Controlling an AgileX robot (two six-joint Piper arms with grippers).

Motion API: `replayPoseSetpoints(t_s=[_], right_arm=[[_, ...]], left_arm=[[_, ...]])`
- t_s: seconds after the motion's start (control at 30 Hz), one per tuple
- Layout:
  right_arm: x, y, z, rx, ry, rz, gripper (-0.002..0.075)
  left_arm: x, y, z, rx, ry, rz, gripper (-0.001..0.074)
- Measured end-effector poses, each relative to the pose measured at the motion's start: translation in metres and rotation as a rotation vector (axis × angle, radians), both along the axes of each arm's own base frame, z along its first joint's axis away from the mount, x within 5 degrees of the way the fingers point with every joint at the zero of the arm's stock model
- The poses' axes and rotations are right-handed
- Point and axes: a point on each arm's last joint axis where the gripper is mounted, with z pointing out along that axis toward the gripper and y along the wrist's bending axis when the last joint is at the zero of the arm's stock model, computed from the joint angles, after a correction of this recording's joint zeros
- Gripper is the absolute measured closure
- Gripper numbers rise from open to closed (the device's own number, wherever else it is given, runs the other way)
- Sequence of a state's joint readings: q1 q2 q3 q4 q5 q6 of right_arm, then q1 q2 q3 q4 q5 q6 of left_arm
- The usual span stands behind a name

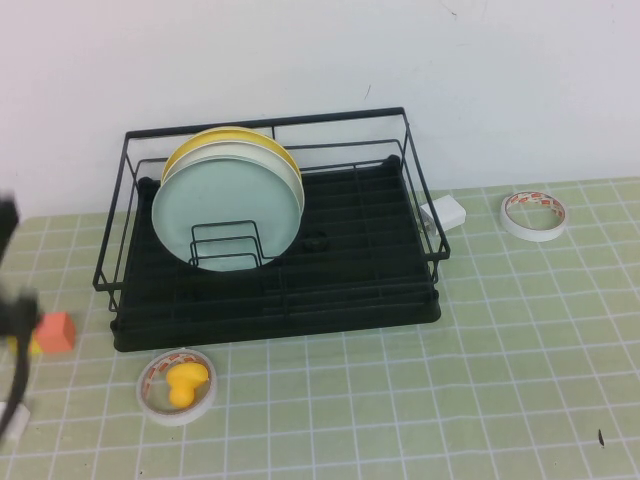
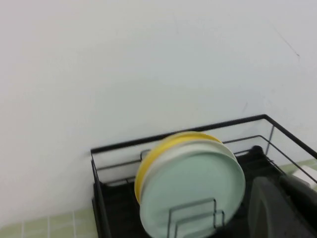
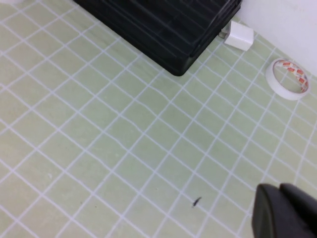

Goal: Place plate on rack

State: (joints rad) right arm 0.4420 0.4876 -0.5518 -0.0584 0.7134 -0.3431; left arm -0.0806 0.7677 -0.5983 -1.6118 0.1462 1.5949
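The pale mint-green plate [image 1: 228, 214] stands upright in the black wire rack [image 1: 350, 270], leaning against a white plate [image 1: 288, 165] and a yellow plate [image 1: 222, 139] behind it, with small wire dividers in front. It also shows in the left wrist view [image 2: 195, 188], inside the rack [image 2: 106, 198]. My left gripper [image 2: 282, 198] is shut and empty, held away from the plate on the rack's left side; its arm blurs at the left edge of the high view [image 1: 15, 300]. My right gripper [image 3: 281, 192] is shut and empty above the tiled table, right of the rack [image 3: 168, 29].
A tape roll with a yellow duck inside [image 1: 180, 385] lies in front of the rack. An orange block [image 1: 56, 331] sits at the left. A white adapter [image 1: 445, 212] and a second tape roll [image 1: 533, 215] lie to the rack's right.
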Motion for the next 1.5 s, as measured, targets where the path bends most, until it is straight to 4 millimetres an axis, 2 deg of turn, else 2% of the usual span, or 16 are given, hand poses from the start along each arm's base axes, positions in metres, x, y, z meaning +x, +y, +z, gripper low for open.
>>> replayPoseSetpoints(t_s=[0.13,0.4,0.57,0.77,1.1,1.3,1.5], right_arm=[[-0.012,-0.004,-0.024,0.041,-0.029,-0.001,0.0727],[-0.018,-0.006,-0.047,0.045,0.02,-0.003,0.0727],[-0.018,-0.006,-0.052,0.038,0.038,-0.003,0.0727],[-0.018,-0.006,-0.052,0.04,0.039,-0.004,0.0727],[-0.018,-0.006,-0.052,0.039,0.04,-0.004,0.0727],[-0.018,-0.006,-0.052,0.039,0.04,-0.004,0.0727],[-0.018,-0.006,-0.052,0.039,0.04,-0.004,0.0727]], left_arm=[[-0.032,0.003,-0.031,-0.031,0.01,0.004,0.0736],[-0.077,0.0,-0.067,-0.05,-0.063,-0.065,0.0736],[-0.089,0.001,-0.078,-0.062,-0.097,-0.07,0.0736],[-0.09,0.001,-0.089,-0.065,-0.074,-0.069,0.0736],[-0.101,0.003,-0.088,-0.072,-0.148,-0.063,0.0736],[-0.118,0.013,-0.081,-0.107,-0.283,0.038,0.0736],[-0.12,0.017,-0.08,-0.119,-0.305,0.073,0.0736]])
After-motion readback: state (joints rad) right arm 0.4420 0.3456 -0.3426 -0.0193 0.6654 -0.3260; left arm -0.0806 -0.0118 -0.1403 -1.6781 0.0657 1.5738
